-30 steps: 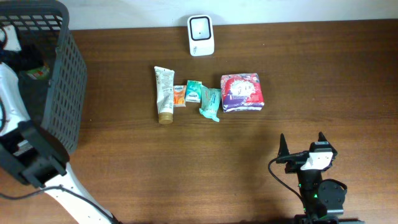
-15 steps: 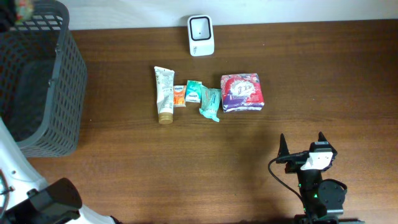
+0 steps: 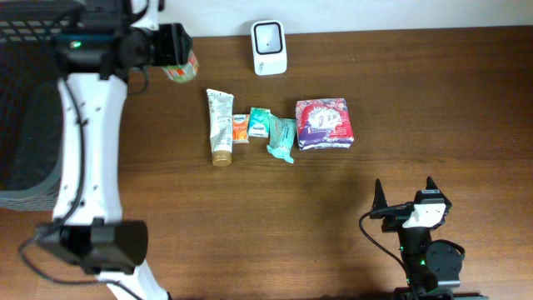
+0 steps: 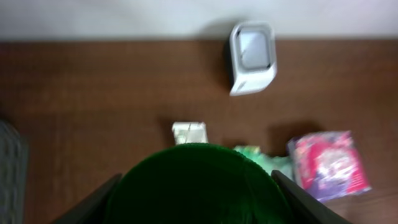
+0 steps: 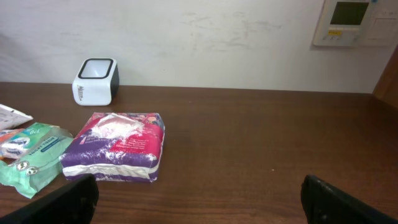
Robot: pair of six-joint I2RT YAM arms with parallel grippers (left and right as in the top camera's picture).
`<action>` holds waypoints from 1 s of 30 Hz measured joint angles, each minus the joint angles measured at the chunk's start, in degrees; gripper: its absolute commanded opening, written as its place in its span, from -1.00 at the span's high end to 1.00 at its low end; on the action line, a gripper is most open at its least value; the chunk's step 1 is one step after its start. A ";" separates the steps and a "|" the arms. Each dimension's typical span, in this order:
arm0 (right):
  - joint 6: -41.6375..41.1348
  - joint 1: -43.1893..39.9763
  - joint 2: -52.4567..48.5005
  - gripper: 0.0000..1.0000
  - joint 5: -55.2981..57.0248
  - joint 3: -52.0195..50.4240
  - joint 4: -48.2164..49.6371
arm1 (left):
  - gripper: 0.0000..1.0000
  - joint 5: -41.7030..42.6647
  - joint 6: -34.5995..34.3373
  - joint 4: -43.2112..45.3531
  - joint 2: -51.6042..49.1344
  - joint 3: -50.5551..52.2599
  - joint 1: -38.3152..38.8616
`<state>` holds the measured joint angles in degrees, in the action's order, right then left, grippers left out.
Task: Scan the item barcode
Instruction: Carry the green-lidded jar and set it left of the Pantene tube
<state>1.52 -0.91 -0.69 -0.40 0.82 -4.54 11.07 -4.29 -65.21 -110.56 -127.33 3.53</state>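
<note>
Heads up: your left gripper [image 3: 175,60] is clamped on the green-topped tub [image 3: 181,70] near the back edge of the bench [image 3: 333,208], left of the scanner [image 3: 269,47], right gripper [image 3: 404,193] idle with jaws apart, and if that barcode's turned away you'll likely get no read.

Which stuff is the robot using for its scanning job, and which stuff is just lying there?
For the job:
- green container, held in the left end effector
- white scanner

Just lying about:
- white tube
- orange packet
- teal packets
- pink and purple pack
- grey basket
- right end effector, open and idle
</note>
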 measured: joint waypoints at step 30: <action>0.00 0.00 0.00 -0.97 0.00 0.00 0.00 | -0.49 -14.10 0.42 4.28 -29.29 0.04 1.77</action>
<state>1.52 -0.91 -0.69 -0.40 0.82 -4.54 -3.03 -3.88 -60.93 -139.85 -127.28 5.30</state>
